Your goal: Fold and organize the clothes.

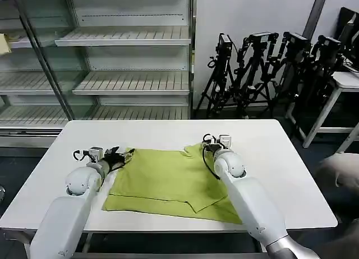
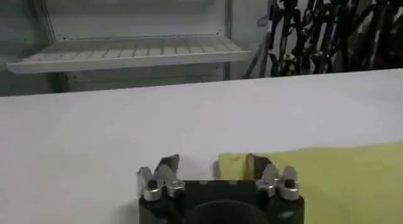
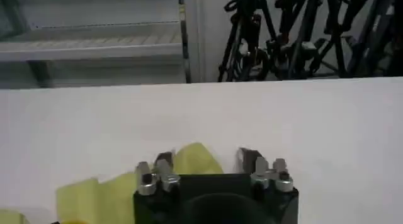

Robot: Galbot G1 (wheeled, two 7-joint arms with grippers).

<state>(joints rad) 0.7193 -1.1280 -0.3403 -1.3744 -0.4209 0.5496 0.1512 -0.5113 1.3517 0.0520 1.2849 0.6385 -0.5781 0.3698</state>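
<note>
Two arms: you see both reaching forward from the near edge of the white table [image 1: 280, 158], one at each far corner of the T-shirt [image 1: 168, 177].
Near hem: the lime T-shirt lies mid-table, spread flat but partly doubled over, and its near edge runs from about 7 o'clock to 5 o'clock of the table's centre.
Left gripper [image 1: 120, 156]: it sits at the shirt's 10 o'clock corner; in the left wrist view its fingers [image 2: 165, 172] stand apart, straddling the cloth's corner, with nothing clamped.
Right gripper [image 1: 210, 148]: it sits at the shirt's 1 o'clock corner near the bunched sleeve; in the right wrist view the jaws gape around a raised peak of fabric [image 3: 195, 159], not yet pinched as far as you can judge.
Handling: expect thin, soft, light cloth that sags, wrinkles and drags on the tabletop; nothing fragile, but a shallow pinch may slip off.
Where to grip: take each far corner well inside the edge, catching both layers where doubled, and lift both sides evenly.
Beyond the table: empty shelving [image 1: 129, 82] at 11 o'clock, and a cluster of tripods [image 1: 269, 74] at 1 o'clock.
</note>
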